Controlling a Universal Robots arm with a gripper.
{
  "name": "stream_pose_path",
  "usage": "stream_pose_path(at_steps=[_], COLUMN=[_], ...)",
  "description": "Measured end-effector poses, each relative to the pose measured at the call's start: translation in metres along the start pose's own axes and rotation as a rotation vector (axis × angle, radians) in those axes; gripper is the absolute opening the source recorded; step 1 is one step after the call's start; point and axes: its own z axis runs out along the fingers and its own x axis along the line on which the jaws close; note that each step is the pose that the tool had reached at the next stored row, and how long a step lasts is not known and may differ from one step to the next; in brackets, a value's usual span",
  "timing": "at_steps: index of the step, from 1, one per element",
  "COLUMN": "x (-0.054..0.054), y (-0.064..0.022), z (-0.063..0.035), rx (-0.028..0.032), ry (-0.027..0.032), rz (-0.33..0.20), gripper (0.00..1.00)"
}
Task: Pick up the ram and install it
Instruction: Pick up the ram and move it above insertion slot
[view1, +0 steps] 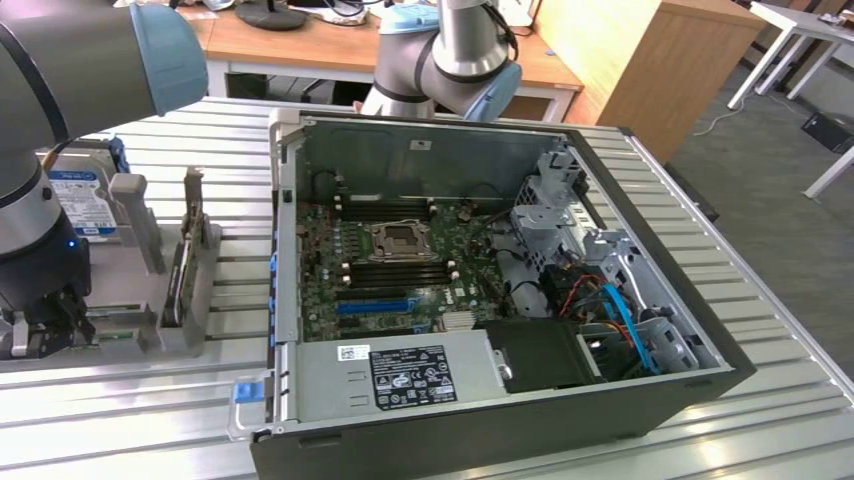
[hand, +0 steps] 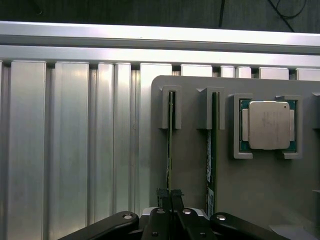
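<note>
Tool (hand: 170, 194) sits low over the gray holder (hand: 192, 165) on the slatted metal table (hand: 75, 150), jaws drawn narrow and pinched on the top edge of the ram (hand: 170, 135). The ram stands on edge in the holder's outermost slot, the one nearest the holder's table-side edge, fully seated, not lifted. A second stick (hand: 210, 145) stands on edge in the next slot, parallel to the ram and just beside it, not touched by the tool. A CPU (hand: 269, 125) lies flat in its own pocket of the holder, beyond the second stick. The open PC case (view1: 534, 150) with the motherboard (view1: 387, 275) lies on the table, apart from the holder, on the exterior view's right of it.
</note>
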Motion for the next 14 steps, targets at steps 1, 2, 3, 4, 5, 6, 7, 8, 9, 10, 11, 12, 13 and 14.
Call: stream_pose_path(at_steps=[1,2,3,4,5,6,7,8,9,10,11,12,13,14], x=[0.0000,0.0000,0.0000,0.0000,0.0000,0.0000,0.0000,0.0000,0.0000,-0.0001,-0.0001,-0.0002,-0.0003,-0.0005], y=[0.0000,0.0000,0.0000,0.0000,0.0000,0.0000,0.0000,0.0000,0.0000,0.0000,0.0001,0.0001,0.0002,0.0003], z=[0.0000,0.0000,0.0000,0.0000,0.0000,0.0000,0.0000,0.0000,-0.0002,-0.0008,-0.0020,-0.0036,-0.0057,-0.0079], rx=[-0.0002,-0.0003,-0.0004,-0.0003,-0.0004,-0.0004,-0.0003,-0.0004,-0.0002,-0.0002,-0.0003,-0.0004,-0.0004,-0.0003], ry=[0.0001,0.0002,0.0002,0.0002,0.0002,0.0002,0.0002,0.0002,0.0001,0.0001,0.0002,0.0002,0.0003,0.0002], rz=[-0.002,-0.005,-0.006,-0.006,-0.006,-0.006,-0.006,-0.006,-0.006,-0.006,-0.006,-0.006,-0.006,-0.006], gripper=[0.12,0.12,0.12,0.12,0.12,0.12,0.12,0.12,0.12,0.12,0.12,0.12,0.12,0.12])
